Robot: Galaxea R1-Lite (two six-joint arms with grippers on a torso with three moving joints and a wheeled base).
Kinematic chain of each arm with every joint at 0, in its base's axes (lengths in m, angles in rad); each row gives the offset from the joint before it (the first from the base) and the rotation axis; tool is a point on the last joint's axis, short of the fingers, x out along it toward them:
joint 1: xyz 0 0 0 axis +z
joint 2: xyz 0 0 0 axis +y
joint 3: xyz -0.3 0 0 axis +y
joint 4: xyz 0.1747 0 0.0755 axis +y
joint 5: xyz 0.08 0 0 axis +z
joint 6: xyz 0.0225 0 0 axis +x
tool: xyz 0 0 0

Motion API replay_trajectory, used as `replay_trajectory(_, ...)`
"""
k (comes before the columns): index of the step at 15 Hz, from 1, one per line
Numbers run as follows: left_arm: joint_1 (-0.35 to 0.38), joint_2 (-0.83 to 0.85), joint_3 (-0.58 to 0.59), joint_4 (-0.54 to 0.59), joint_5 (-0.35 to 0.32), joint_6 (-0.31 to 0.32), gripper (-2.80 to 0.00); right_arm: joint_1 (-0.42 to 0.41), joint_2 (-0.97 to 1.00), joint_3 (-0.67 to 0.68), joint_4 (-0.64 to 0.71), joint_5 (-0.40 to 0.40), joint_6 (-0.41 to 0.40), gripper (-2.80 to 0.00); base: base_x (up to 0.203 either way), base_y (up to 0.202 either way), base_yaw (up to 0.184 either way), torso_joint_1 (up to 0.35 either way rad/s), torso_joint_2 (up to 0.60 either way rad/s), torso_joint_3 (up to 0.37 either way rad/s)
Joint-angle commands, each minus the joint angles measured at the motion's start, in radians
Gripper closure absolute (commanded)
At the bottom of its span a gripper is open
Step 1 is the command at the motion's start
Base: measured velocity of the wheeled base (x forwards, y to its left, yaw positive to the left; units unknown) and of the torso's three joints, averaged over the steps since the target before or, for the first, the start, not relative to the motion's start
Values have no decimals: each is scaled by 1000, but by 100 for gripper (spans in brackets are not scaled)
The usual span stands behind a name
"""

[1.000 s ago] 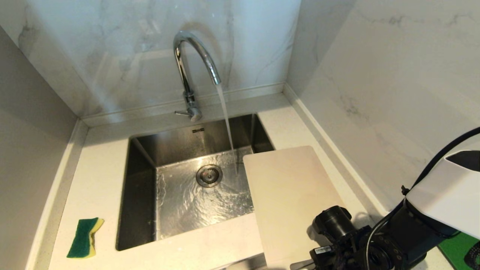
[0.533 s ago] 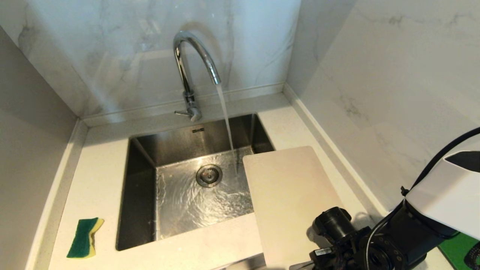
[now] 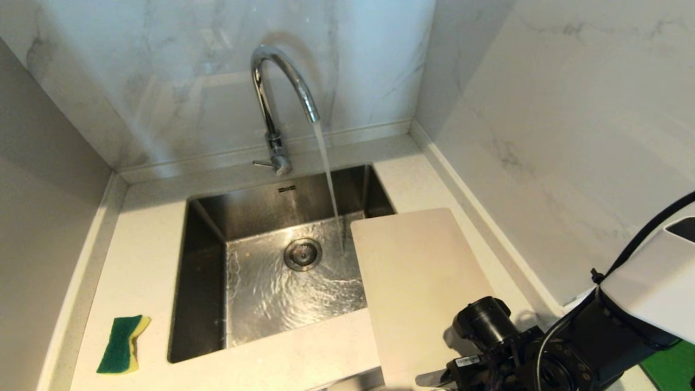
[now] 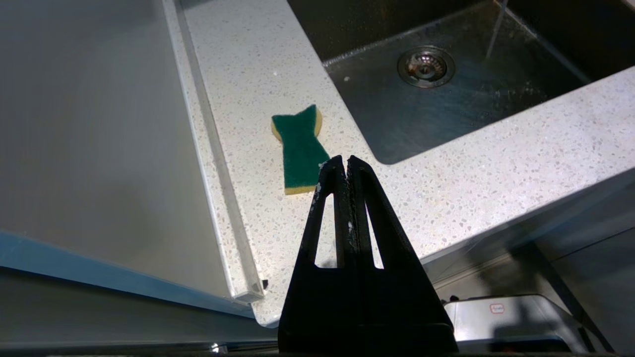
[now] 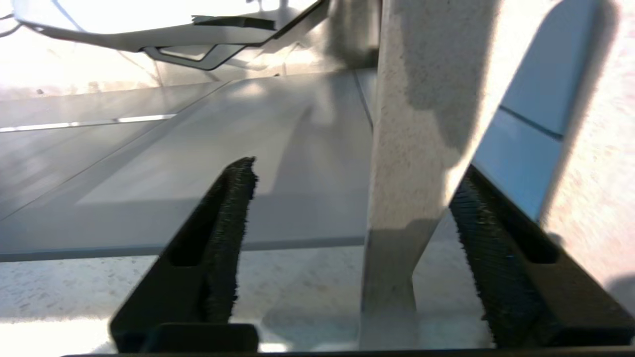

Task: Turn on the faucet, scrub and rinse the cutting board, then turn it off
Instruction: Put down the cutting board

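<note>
The chrome faucet (image 3: 277,81) stands behind the sink (image 3: 206,228) and runs; its stream (image 3: 328,179) lands near the drain. The cream cutting board (image 3: 418,282) lies flat on the counter right of the sink, one corner over the basin. My right gripper (image 5: 354,168) is at the board's near end, open, with the board's edge (image 5: 412,124) between its fingers and nearer one pad. The right arm (image 3: 543,353) fills the lower right of the head view. My left gripper (image 4: 345,161) is shut and empty, parked above the counter's front edge.
A green and yellow sponge (image 3: 122,344) lies on the counter left of the sink, just past the left fingertips (image 4: 299,148). A green mat (image 3: 668,366) shows behind the right arm. Marble walls close in the back and the right side.
My right gripper has opened and let go of the cutting board's near end. The board's far end shifted slightly; the right arm edged to the right. Water keeps running.
</note>
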Motion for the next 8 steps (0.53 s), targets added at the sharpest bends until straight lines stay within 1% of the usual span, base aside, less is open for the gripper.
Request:
replay_trajectory(1,0,-2,1,0,0,-4,0,1,-55,7,-2,2,-7,-280,0,0,0,0,0,0)
replay_trajectory(5,1,-2,1,0,0,-2,0,1,-116,70,-2,5,-9,-280,0,0,0,0,0,0)
replay_trajectory(8,1,-2,0,0,0,-2,0,0,-166,87,-2,17,-8,-280,0,0,0,0,0,0)
